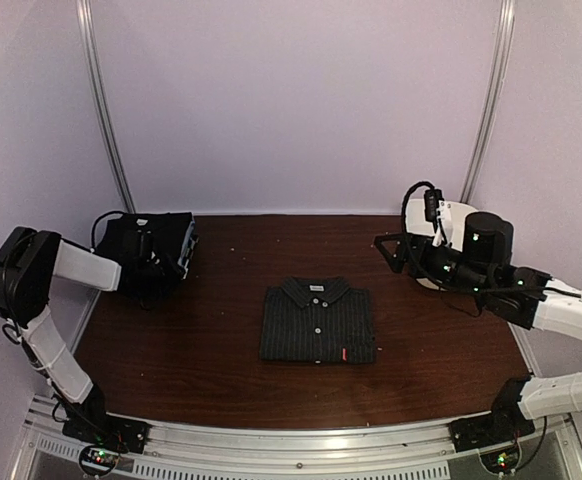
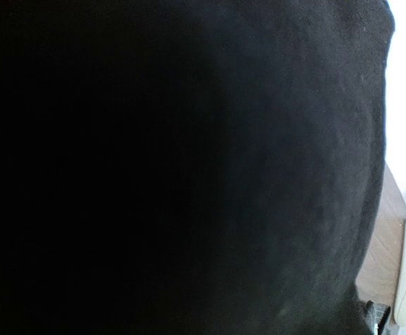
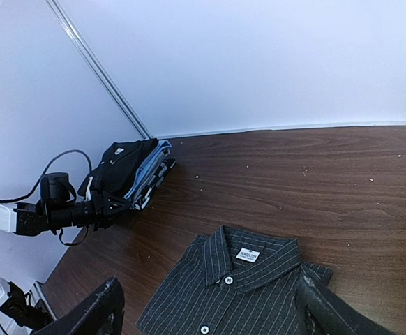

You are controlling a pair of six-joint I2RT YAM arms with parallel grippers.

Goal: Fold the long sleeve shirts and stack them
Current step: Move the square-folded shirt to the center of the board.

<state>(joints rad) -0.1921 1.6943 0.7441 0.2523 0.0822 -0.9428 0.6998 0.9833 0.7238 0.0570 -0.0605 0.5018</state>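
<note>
The folded pinstripe shirt (image 1: 318,320) lies flat in the middle of the tabletop (image 1: 221,370), with its collar toward the far edge. The stack of folded clothes (image 1: 161,240) sits at the far left corner. The left gripper (image 1: 156,268) is against the stack, but its wrist view shows only black cloth, so I cannot tell if it grasps. The right gripper (image 3: 208,293) hangs released, holding nothing. I judge the step is to adjust the stack with the left gripper. To stack the shirt afterwards, pinch all layers at one side edge, lift it level, and lay it square.
</note>
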